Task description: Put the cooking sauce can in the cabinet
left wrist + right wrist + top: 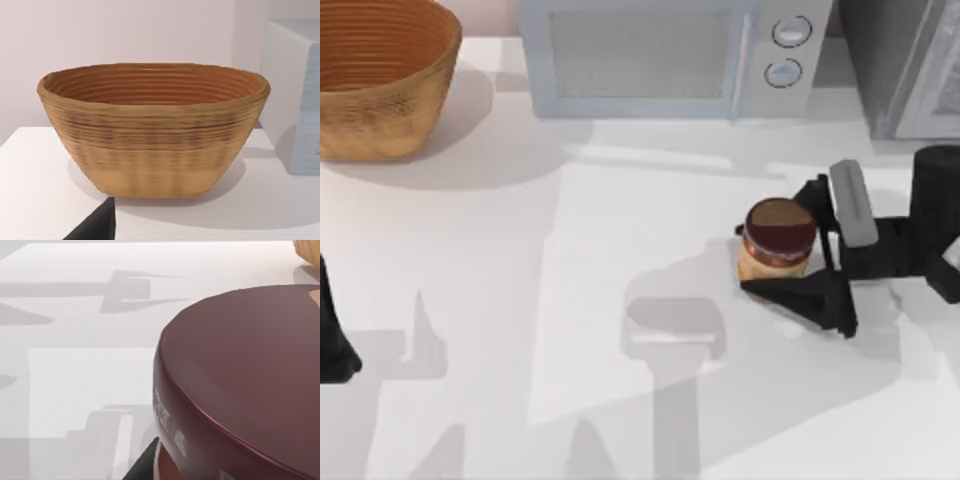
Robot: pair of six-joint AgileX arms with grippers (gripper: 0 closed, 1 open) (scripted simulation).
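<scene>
The right gripper [788, 240] was found on the right side of the table, reaching in from the right edge, with its two dark fingers [815, 300] spread to either side of the cooking sauce can [778, 240]. One finger was seen along the near side of the can and the other at its far side, both close against the label. Whether the can was truly clamped could not be told, though the fingers appeared to be closed around it. The can was held upright, its maroon top facing up and its orange-yellow label visible below. In the right wrist view the maroon top [250, 385] was seen very close, with a dark fingertip [142, 467] beside its lower rim.

The can was placed on the white table [520, 300], in front of the pale microwave [670, 55] and near its two round knobs [787, 50]. The cabinet [910, 60] was seen at the far right corner, behind the right arm, well apart from the can.

The left gripper was parked at the table's left edge, where only a dark part of the arm [332, 330] was visible. A woven basket [375, 75] was stood at the far left corner, and it was faced by the left wrist camera [152, 130].
</scene>
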